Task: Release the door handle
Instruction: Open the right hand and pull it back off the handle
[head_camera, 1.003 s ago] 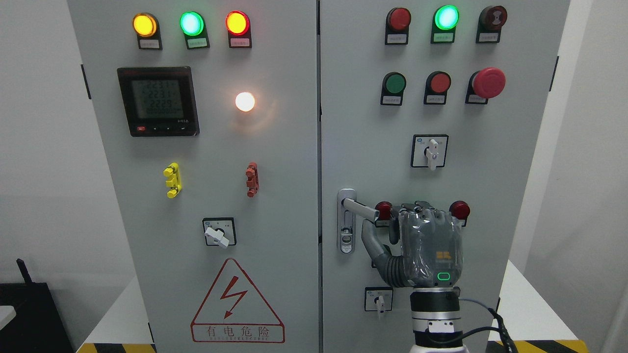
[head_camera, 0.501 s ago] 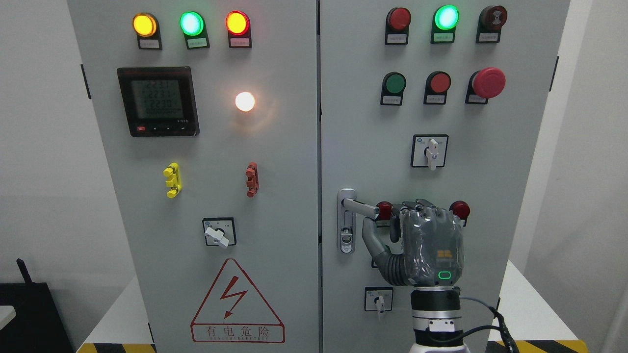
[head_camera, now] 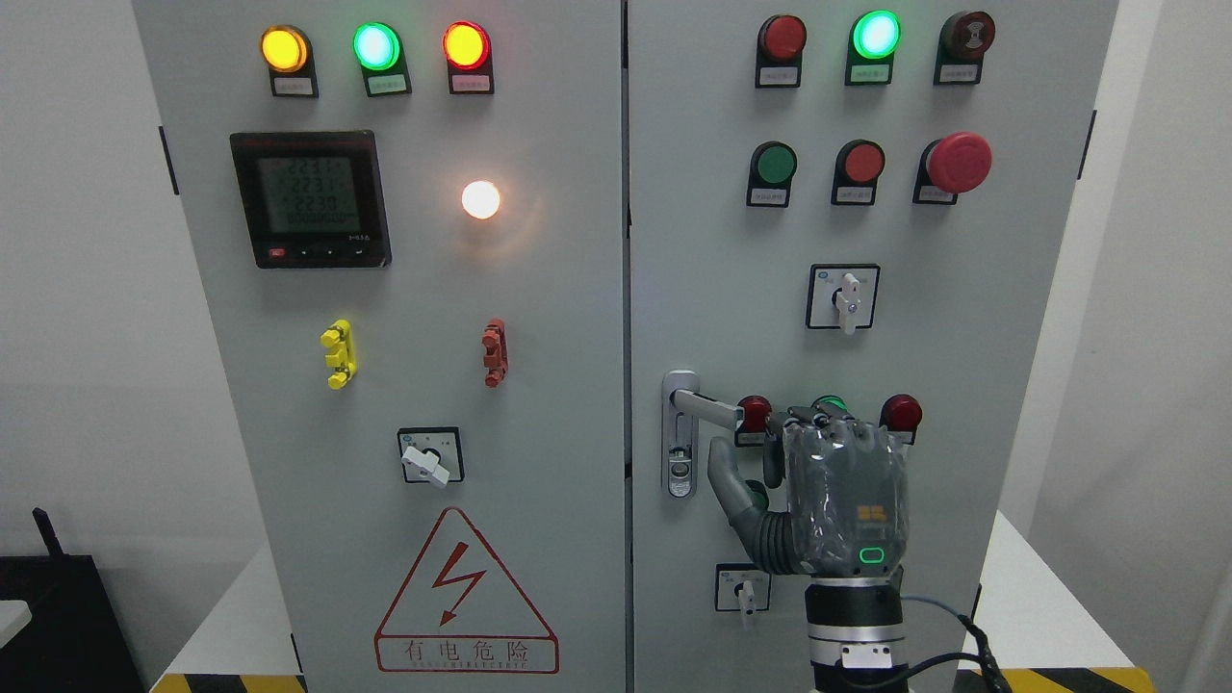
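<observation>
One robot hand, the right hand (head_camera: pixel 835 496), is in front of the right door (head_camera: pixel 962 318) of a grey electrical cabinet. Its fingers (head_camera: pixel 818 420) are loosely curled and the thumb (head_camera: pixel 724 474) stands apart; it holds nothing. The one door handle (head_camera: pixel 705 408), a silver lever, sticks out to the right from its lock plate, just above the thumb and free of it. The hand hides part of a row of three small buttons; two red ones (head_camera: pixel 902 412) show at the sides. The left door (head_camera: pixel 568 318) carries three lit lamps, one white lamp (head_camera: pixel 480 199), one digital meter (head_camera: pixel 310 199) and a warning triangle (head_camera: pixel 466 592) reading "有电危险".
</observation>
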You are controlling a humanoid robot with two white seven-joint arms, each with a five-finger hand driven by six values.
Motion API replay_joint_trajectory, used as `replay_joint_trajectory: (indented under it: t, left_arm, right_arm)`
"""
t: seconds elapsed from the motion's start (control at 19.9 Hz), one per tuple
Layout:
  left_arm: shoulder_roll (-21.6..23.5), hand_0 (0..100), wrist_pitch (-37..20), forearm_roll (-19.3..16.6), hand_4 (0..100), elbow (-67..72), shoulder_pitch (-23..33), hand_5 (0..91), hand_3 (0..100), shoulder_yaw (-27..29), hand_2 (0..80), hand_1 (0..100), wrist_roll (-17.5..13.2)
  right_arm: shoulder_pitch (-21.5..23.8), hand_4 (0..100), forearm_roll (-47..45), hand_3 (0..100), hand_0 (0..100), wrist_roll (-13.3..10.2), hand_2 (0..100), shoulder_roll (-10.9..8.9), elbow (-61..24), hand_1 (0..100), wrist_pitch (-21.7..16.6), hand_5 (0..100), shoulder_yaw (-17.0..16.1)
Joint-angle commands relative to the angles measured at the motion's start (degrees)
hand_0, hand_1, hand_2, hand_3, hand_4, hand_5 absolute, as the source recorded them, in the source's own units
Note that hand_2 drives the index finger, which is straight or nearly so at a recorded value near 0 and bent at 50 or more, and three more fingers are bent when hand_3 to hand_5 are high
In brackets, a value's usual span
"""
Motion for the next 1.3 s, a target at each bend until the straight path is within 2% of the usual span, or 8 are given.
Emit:
replay_joint_trajectory:
  t: [0.0, 0.1, 0.2, 0.25, 0.4, 0.55, 0.7, 1.25]
  left_arm:
    - [0.0, 12, 0.0, 0.0, 0, 1.1, 0.0, 0.0, 0, -0.8, 0.0, 39, 0.0]
    - [0.0, 12, 0.0, 0.0, 0, 1.1, 0.0, 0.0, 0, -0.8, 0.0, 39, 0.0]
    - [0.1, 12, 0.0, 0.0, 0, 1.1, 0.0, 0.0, 0, -0.8, 0.0, 39, 0.0]
    - [0.0, 12, 0.0, 0.0, 0, 1.1, -0.1, 0.0, 0, -0.8, 0.0, 39, 0.0]
    - [0.0, 12, 0.0, 0.0, 0, 1.1, 0.0, 0.0, 0, -0.8, 0.0, 39, 0.0]
    - [0.0, 12, 0.0, 0.0, 0, 1.1, 0.0, 0.0, 0, -0.8, 0.0, 39, 0.0]
    - [0.0, 12, 0.0, 0.0, 0, 1.1, 0.0, 0.0, 0, -0.8, 0.0, 39, 0.0]
    - [0.0, 12, 0.0, 0.0, 0, 1.1, 0.0, 0.0, 0, -0.8, 0.0, 39, 0.0]
  right_arm:
    - [6.4, 76, -1.8, 93, 46, -1.5, 70, -4.47, -3.6, 48, -3.2, 81, -1.3]
    - [9.5, 61, -3.9, 74, 47, -3.5, 55, -6.49, -4.7, 44, -6.3, 62, -3.8]
    - [10.6, 46, -4.7, 61, 46, -4.2, 44, -8.17, -5.7, 40, -9.6, 44, -6.4]
    - [11.3, 34, -4.9, 51, 46, -4.3, 36, -8.70, -6.1, 38, -10.4, 28, -7.6]
    - [12.3, 4, -7.5, 17, 47, -4.7, 14, -10.19, -7.4, 32, -11.8, 0, -9.5]
    - [12.3, 0, -9.9, 5, 48, -4.5, 3, -11.07, -8.4, 27, -12.8, 0, -10.1]
    - [12.3, 0, -10.7, 0, 48, -4.4, 0, -11.43, -9.0, 24, -13.3, 0, -10.1]
    - [13.2, 0, -11.1, 0, 45, -4.3, 0, -10.64, -9.3, 25, -14.8, 0, -9.9]
